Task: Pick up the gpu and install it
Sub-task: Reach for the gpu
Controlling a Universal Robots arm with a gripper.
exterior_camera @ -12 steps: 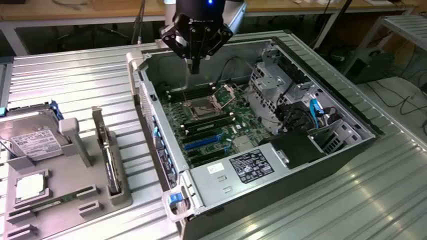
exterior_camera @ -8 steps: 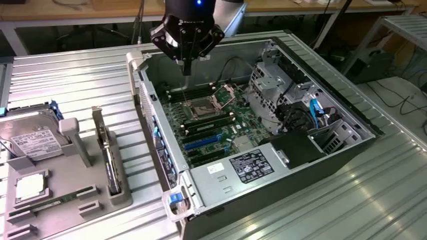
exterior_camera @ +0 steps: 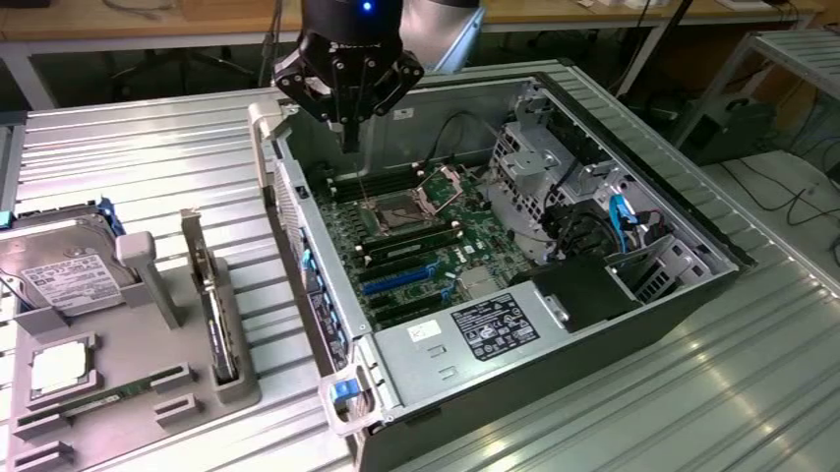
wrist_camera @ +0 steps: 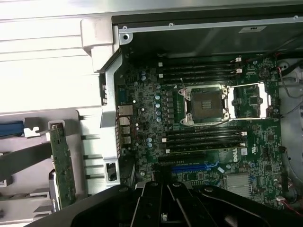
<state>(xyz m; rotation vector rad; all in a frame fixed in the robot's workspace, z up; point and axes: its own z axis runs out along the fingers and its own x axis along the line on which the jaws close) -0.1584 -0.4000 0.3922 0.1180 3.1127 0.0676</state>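
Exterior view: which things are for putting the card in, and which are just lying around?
For the job: graphics card, end effector, computer case, motherboard.
Just lying about: hard drive, memory stick, processor chip.

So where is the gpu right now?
In the exterior view the gpu stands on its edge in the grey holder, to the exterior view's left of the open computer case, between the case and the hard drive.
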